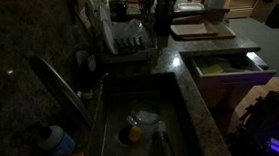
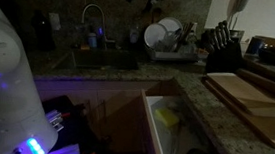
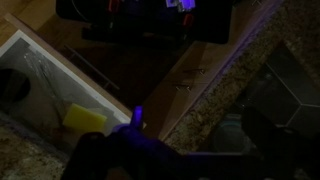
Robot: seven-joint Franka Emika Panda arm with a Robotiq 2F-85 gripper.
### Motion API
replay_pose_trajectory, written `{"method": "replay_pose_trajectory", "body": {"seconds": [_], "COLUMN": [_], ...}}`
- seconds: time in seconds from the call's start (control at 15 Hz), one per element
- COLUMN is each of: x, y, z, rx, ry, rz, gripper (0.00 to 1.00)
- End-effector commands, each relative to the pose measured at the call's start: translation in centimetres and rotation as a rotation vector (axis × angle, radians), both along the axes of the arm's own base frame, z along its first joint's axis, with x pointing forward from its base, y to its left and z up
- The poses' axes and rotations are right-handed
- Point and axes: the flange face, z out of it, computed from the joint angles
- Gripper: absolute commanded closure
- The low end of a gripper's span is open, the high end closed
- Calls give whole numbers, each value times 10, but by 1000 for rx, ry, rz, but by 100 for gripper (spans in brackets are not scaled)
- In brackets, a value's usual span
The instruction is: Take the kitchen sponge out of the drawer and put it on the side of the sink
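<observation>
1. The kitchen sponge, a small pale yellow block, is lying flat inside the drawer. The drawer is standing pulled out from under the speckled granite counter.
2. In the wrist view the sponge is sitting just beside the pale wall of the drawer, on its whitish floor, with nothing touching it.
3. The claw is showing only as a dark shape along the near edge of the wrist view, close to the sponge but apart from it. It is hanging released, gripping nothing. Its fingers are too dim to make out one by one.
4. In an exterior view the drawer is jutting out to the right of the sink, with a strip of counter lying between them.
5. The deep, dark sink is holding a white dish and, just beside it, a rounder orange-yellow object.
6. A curved faucet is leaning over the left side of the sink, and a bottle with a dark pump top is standing near it.
7. A dish rack with plates is sitting at the far end of the sink.
8. In an exterior view a knife block and wooden cutting boards are resting on the counter to the right.
9. The robot's white arm is filling the left of that view.
</observation>
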Motion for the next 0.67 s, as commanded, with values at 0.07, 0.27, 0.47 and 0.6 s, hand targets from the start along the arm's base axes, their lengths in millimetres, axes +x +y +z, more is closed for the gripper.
{"method": "replay_pose_trajectory", "body": {"seconds": [0.07, 0.27, 0.47, 0.6], "x": [1, 1, 3, 3], "y": [5, 19, 26, 28], "z": [-2, -13, -5, -5], "rx": [-29, -82, -35, -31], "ry": [21, 57, 22, 20], "rz": [-2, -20, 30, 46], "gripper": [0, 0, 0, 0]}}
